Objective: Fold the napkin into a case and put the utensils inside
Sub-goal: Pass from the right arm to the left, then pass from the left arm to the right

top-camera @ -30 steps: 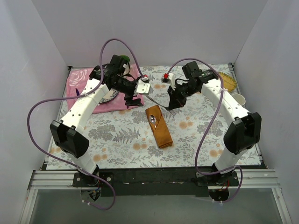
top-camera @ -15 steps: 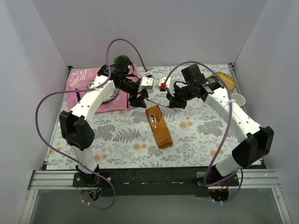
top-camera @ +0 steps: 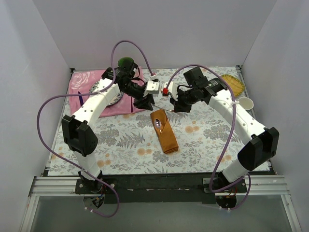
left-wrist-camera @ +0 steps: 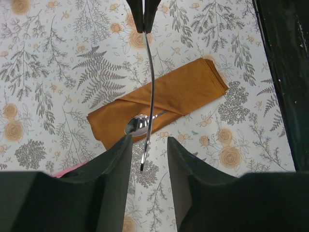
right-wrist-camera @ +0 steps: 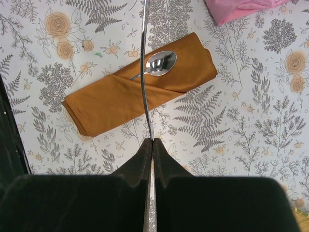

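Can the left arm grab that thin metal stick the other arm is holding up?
Probably yes: the left pincer is open around the free end of the thin metal utensil, with nothing in between.

We find bare table (top-camera: pixel 116 147) along the near edge and on either side of the case (top-camera: pixel 165 133) — room to pass. Over the case's far end the left gripper (top-camera: pixel 146 103) and right gripper (top-camera: pixel 177 107) face each other, a slim metal utensil (top-camera: pixel 162 108) bridging them. The pink cloth (top-camera: pixel 82 87) and a green cup (top-camera: pixel 126 62) fill the far-left corner — a yellow plate (top-camera: pixel 234 83) and white cup (top-camera: pixel 245 103) crowd the far-right.
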Motion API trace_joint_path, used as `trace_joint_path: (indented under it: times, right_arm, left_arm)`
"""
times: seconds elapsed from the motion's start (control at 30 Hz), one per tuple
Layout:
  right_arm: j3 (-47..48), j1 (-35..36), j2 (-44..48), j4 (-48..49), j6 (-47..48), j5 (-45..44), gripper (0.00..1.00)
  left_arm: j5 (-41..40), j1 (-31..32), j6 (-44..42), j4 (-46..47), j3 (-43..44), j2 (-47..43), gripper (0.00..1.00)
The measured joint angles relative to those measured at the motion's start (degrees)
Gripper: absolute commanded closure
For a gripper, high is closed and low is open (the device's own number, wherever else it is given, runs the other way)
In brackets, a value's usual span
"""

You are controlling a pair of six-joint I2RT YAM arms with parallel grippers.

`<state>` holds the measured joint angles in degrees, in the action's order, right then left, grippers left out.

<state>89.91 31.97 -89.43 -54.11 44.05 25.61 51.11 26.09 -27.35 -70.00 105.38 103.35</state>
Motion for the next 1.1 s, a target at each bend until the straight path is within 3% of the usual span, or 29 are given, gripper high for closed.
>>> trace_joint_path:
  times: [0.1, 0.2, 0.27, 0.37, 0.4, 0.5, 0.67, 0.77, 0.8, 0.93, 1.1]
  right_arm:
    - [0.1, 0.7, 0.0, -0.3, 0.3, -0.4, 0.99]
    - [1.0, 1.2, -0.1, -0.8, 0.3, -0.8, 0.99]
    - [2.0, 1.4, -0.1, -1.5, 0.5, -1.7, 0.99]
    - [4.2, 1.1, -1.1, -2.8, 0.6, -3.3, 0.48]
    - [5.4, 1.0, -1.7, -3.2, -0.2, -3.7, 0.27]
    - [8.2, -0.2, -2.8, -1.8, -4.2, -4.6, 0.01]
    - [16.8, -7.6, -2.9, 7.1, -15.3, -1.6, 0.03]
    - [20.1, -13.8, -1.9, 16.7, -23.6, 0.0, 0.07]
    - [19.9, -15.5, -1.1, 20.4, -27.0, 0.7, 0.15]
    - [11.3, -20.0, 4.6, 38.1, -40.0, 2.9, 0.27]
    - [9.5, -20.4, 5.7, 50.7, -52.4, 6.2, 0.46]
  left_arm:
    - [-0.1, 1.0, -0.1, 0.2, 0.0, 0.0, 0.72]
    - [-0.3, 1.9, -0.2, 0.3, 0.0, 0.0, 1.00]
    - [0.1, 2.2, 0.2, 1.0, 0.0, 0.0, 1.00]
    - [0.9, 2.1, 2.7, 3.4, -1.0, -0.3, 1.00]
    - [1.6, 1.7, 4.2, 4.7, -1.4, -0.4, 1.00]
    - [3.4, 0.0, 9.4, 9.5, -2.0, -0.8, 1.00]
    - [8.6, -6.1, 28.9, 21.6, -6.8, -1.7, 1.00]
    - [11.6, -10.2, 46.5, 37.7, -15.4, -4.3, 1.00]
    - [12.3, -11.0, 52.0, 42.9, -18.5, -5.6, 1.00]
    - [12.4, -11.6, 79.6, 71.1, -30.7, -12.3, 1.00]
    - [8.3, -11.0, 101.4, 93.2, -32.5, -15.9, 1.00]
